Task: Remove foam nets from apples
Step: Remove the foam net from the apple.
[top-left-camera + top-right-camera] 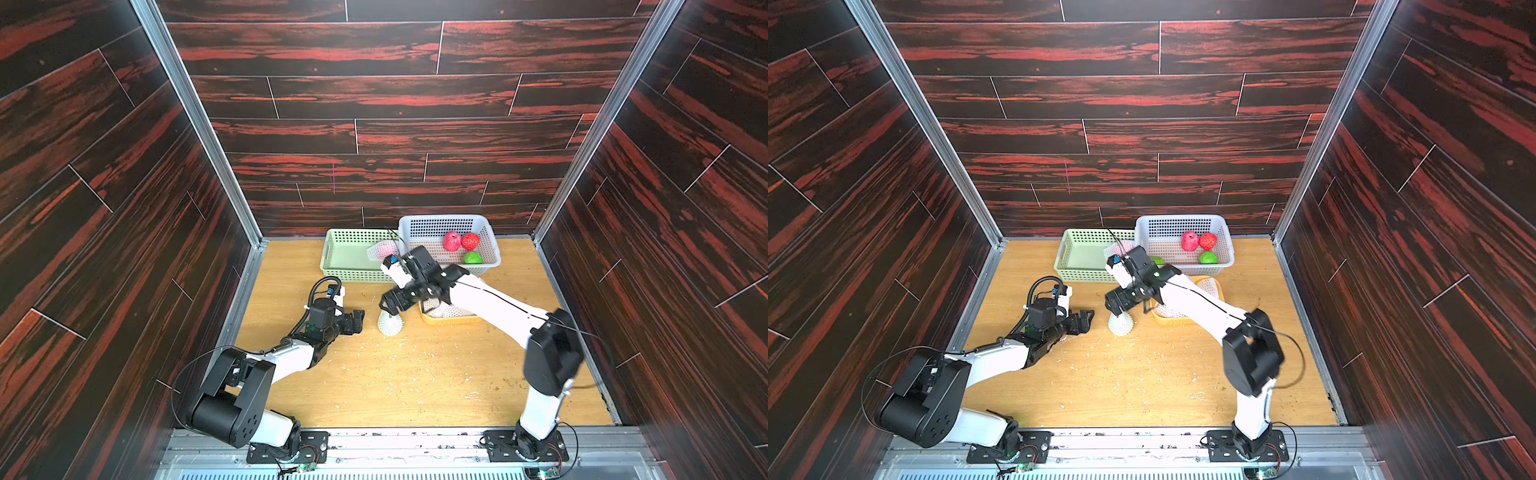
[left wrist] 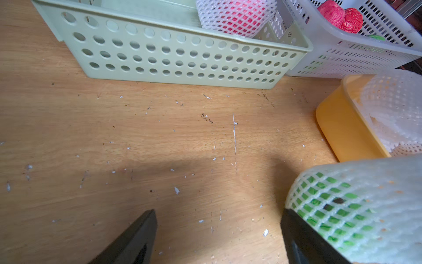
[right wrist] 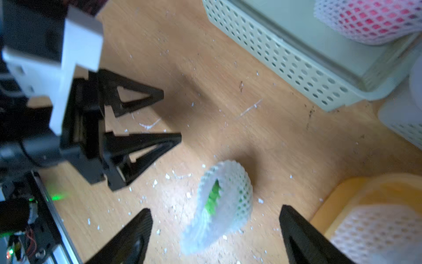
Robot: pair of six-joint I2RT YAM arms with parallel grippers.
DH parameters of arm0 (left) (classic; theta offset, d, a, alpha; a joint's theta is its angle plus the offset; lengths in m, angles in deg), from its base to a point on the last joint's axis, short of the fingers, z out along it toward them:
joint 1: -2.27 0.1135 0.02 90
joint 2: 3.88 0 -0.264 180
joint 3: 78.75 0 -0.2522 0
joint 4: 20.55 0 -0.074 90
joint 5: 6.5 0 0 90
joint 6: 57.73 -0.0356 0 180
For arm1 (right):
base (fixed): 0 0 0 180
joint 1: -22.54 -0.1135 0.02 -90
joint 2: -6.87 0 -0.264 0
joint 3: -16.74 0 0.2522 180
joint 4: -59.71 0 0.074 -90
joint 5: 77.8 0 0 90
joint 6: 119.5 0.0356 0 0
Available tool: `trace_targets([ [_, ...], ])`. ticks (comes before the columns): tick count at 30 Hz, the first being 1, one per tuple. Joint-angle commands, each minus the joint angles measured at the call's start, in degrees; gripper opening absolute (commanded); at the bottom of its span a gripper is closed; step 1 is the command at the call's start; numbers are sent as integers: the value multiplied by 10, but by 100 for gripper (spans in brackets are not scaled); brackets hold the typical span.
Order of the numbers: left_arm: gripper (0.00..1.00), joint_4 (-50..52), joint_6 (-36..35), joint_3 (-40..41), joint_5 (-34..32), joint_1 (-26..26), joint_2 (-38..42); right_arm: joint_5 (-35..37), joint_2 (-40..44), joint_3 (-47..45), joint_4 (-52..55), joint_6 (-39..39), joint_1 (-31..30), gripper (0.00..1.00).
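Observation:
A green apple in a white foam net [image 1: 390,324] [image 1: 1120,325] lies on the wooden table, its open end showing green in the right wrist view [image 3: 225,201]. My right gripper [image 1: 386,306] [image 3: 215,209] hovers just over it, open, with a gap to each finger. My left gripper [image 1: 360,320] [image 2: 219,228] is open and empty, close beside the netted green apple [image 2: 356,205]; it also shows in the right wrist view [image 3: 171,116]. A netted red apple [image 1: 384,249] [image 2: 237,16] lies in the green basket [image 1: 332,253].
The white basket [image 1: 492,249] at the back holds two bare red apples [image 1: 451,241] [image 1: 470,240] and two bare green apples [image 1: 472,258]. A yellow tray [image 1: 446,321] [image 2: 338,128] with empty nets [image 2: 392,109] sits under my right arm. Foam crumbs litter the table.

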Motion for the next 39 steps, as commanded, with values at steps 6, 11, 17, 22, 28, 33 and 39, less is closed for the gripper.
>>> trace_targets([
  [6, 90, -5, 3, -10, 5, 3, 11, 21, 78, -248, -362, 25, -14, 95],
  [11, 90, -5, 3, -6, 4, 3, 14, 47, 42, -280, -452, 11, -29, 95],
  [17, 90, -5, 3, -2, 0, 3, 17, 67, -21, -268, -492, 16, -29, 95],
  [22, 90, -4, 4, -3, 3, 3, 18, 80, -64, -256, -501, 31, -29, 95],
  [28, 90, -6, 2, 1, -2, 3, 17, 79, -95, -252, -508, 42, -28, 91],
  [33, 90, -4, 2, 1, -3, 3, 19, 49, -111, -239, -501, 45, -24, 75],
  [39, 90, 6, -2, 2, -8, 3, 28, 34, -102, -237, -493, 49, -22, 51],
])
